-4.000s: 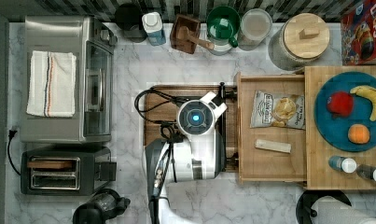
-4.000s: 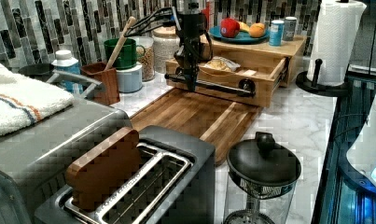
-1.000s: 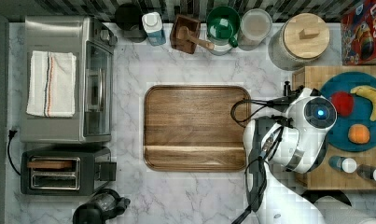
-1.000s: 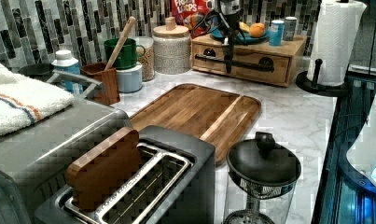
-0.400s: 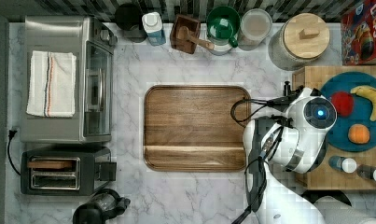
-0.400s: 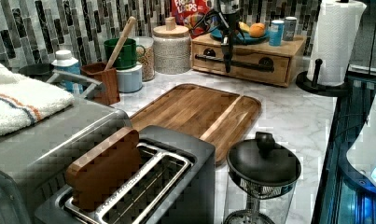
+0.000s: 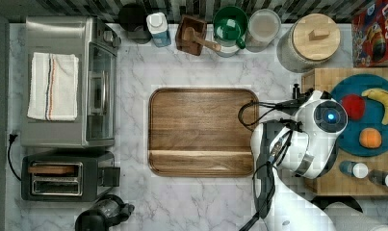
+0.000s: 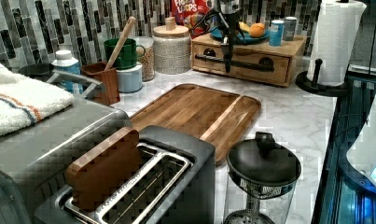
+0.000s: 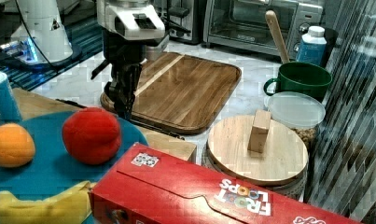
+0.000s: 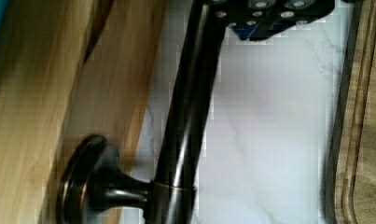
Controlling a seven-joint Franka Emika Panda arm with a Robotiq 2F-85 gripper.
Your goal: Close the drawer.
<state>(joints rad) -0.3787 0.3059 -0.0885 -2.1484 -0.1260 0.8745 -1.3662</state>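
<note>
One Franka arm hangs over the marble counter at the right of the top view, its gripper (image 8: 227, 65) pointing straight down at the dark bar handle (image 8: 244, 63) of the drawer (image 8: 251, 64). In the upper centre of the left view the drawer sits pushed flush into its light wooden box, front face level with the frame, and the gripper's tip stands right at the handle's mid-length. The fingers are closed at the bar.

The wrist view shows the handle (image 10: 188, 116) running up the frame at a slight tilt, one round mounting foot pressed to the pale wood front (image 10: 115, 79), with white marble (image 10: 269, 116) beyond.

On top of the box rests a blue plate (image 9: 41, 172) carrying a red fruit (image 9: 91, 135), an orange (image 9: 10, 144) and a banana (image 9: 36, 203), seen at the lower left of the right view. A red cereal box (image 9: 213, 193) lies along the bottom of the right view.

The dark wooden tray (image 7: 202, 131) lies at the centre of the top view, well apart from the drawer, with a toaster oven (image 7: 69, 82) at the upper left and a toaster (image 7: 66, 175) at the lower left.
</note>
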